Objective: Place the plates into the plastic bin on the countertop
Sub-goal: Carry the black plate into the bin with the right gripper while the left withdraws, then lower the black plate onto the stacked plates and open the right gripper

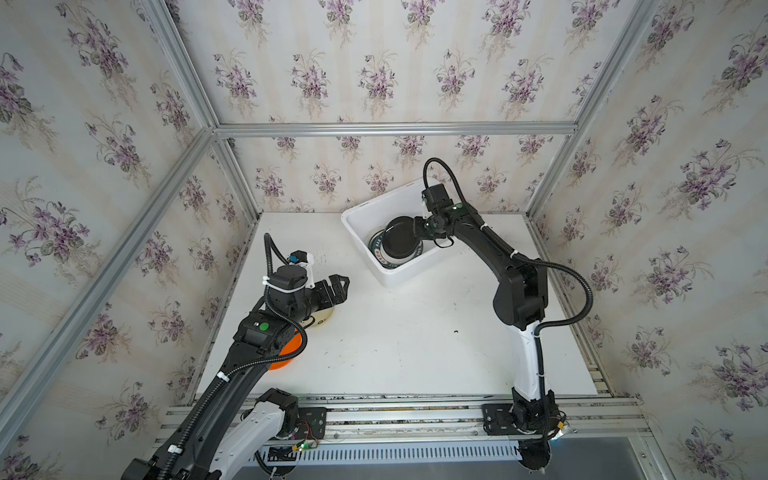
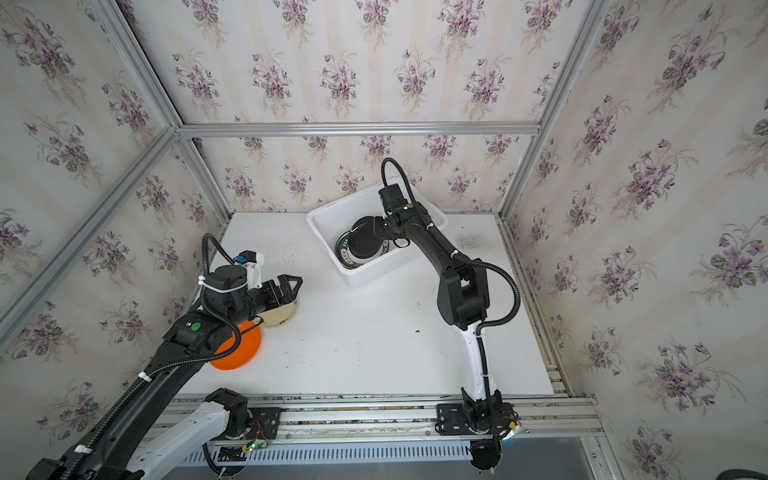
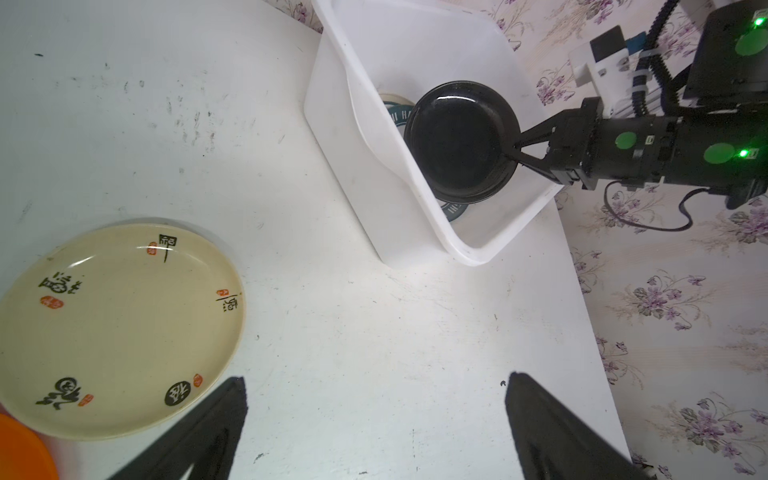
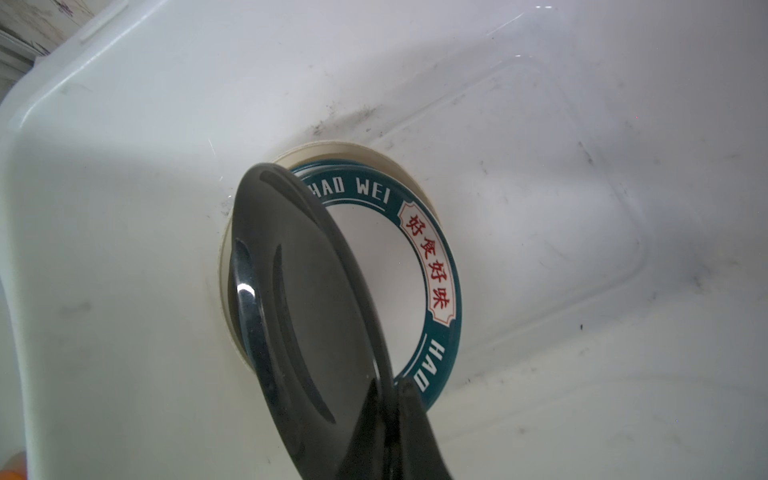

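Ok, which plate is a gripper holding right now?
The glossy black plate, pinched at its rim by the right gripper in the plastic bin. The cream plate and orange plate lie on the countertop.

Bin (image 1: 360, 226) at the countertop's (image 1: 395, 353) back holds stacked plates (image 4: 444, 266); two more plates (image 3: 120, 328) lie at its left

Both arms are bolted through black base plates to the aluminium rail (image 1: 415, 409). The left arm (image 1: 245, 374) and the right arm (image 1: 525, 365) each have a white link nearest the rail, then black links marked with round green stickers (image 1: 263, 326). Black ribbed cable conduit (image 1: 579, 286) runs along each, held by white zip ties (image 1: 277, 286). Farthest from the rail, the left gripper (image 3: 376, 378) and right gripper (image 3: 517, 148) have black tapered fingers (image 3: 216, 424), with a white bracket (image 1: 307, 268) carrying a small camera.
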{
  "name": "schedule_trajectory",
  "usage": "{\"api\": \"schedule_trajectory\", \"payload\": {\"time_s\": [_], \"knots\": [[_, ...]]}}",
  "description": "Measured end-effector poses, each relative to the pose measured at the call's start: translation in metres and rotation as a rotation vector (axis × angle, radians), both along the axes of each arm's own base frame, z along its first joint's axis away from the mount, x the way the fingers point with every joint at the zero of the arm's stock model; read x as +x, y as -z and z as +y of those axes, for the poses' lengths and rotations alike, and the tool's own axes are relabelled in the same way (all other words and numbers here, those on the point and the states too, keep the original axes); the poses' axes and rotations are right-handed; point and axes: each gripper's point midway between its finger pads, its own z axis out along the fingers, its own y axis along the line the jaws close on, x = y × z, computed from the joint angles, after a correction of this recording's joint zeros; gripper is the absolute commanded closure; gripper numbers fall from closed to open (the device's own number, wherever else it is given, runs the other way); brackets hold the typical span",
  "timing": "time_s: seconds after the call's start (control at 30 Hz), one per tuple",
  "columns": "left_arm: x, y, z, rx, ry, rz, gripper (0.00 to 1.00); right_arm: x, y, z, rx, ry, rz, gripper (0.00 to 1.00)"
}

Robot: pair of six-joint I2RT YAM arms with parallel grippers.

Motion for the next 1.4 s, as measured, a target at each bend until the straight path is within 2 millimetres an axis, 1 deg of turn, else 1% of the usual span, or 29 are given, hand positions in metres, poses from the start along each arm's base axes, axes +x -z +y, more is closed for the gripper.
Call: {"api": "schedule_trajectory", "payload": {"time_s": [0.23, 0.4, 0.5, 0.6, 0.67, 0.8, 0.9, 0.97, 1.07, 1.17, 1.23, 1.3, 1.33, 1.4], "knots": [[0.004, 0.004, 0.008, 0.021, -0.019, 0.006, 0.0, 0.018, 0.022, -0.001, -0.075, 0.019, 0.032, 1.0], [0.006, 0.011, 0.017, 0.039, -0.038, 0.023, 0.0, 0.028, 0.026, 0.009, -0.063, 0.009, 0.023, 1.0], [0.008, 0.015, 0.021, 0.04, -0.047, 0.033, 0.0, 0.029, 0.028, 0.012, -0.055, 0.006, 0.024, 0.86], [0.008, 0.016, 0.023, 0.04, -0.049, 0.037, 0.0, 0.028, 0.03, 0.012, -0.06, 0.006, 0.033, 0.58], [0.009, 0.017, 0.024, 0.041, -0.053, 0.039, 0.0, 0.026, 0.034, 0.011, -0.068, 0.003, 0.046, 0.47], [0.01, 0.018, 0.025, 0.043, -0.05, 0.044, 0.0, 0.025, 0.035, 0.01, -0.076, -0.008, 0.049, 0.33], [0.009, 0.018, 0.025, 0.043, -0.047, 0.044, 0.01, 0.026, 0.033, 0.009, -0.091, -0.022, 0.036, 0.26], [0.009, 0.018, 0.025, 0.043, -0.046, 0.043, 0.0, 0.026, 0.025, 0.007, -0.102, -0.028, 0.016, 0.22], [0.009, 0.017, 0.028, 0.042, -0.053, 0.041, 0.0, 0.027, -0.002, 0.004, -0.109, -0.028, -0.04, 0.16], [0.009, 0.019, 0.036, 0.043, -0.077, 0.053, 0.0, 0.023, -0.048, 0.0, -0.088, -0.028, -0.119, 0.14], [0.009, 0.022, 0.042, 0.041, -0.095, 0.062, 0.0, 0.016, -0.085, -0.001, -0.065, -0.03, -0.181, 0.14], [0.008, 0.027, 0.049, 0.039, -0.118, 0.073, 0.0, 0.007, -0.116, -0.002, -0.042, -0.033, -0.233, 0.14], [0.006, 0.03, 0.054, 0.039, -0.131, 0.082, 0.0, 0.0, -0.126, -0.002, -0.031, -0.04, -0.244, 0.15], [0.002, 0.037, 0.061, 0.036, -0.155, 0.102, 0.0, -0.014, -0.137, -0.002, -0.014, -0.056, -0.244, 0.15]]}}
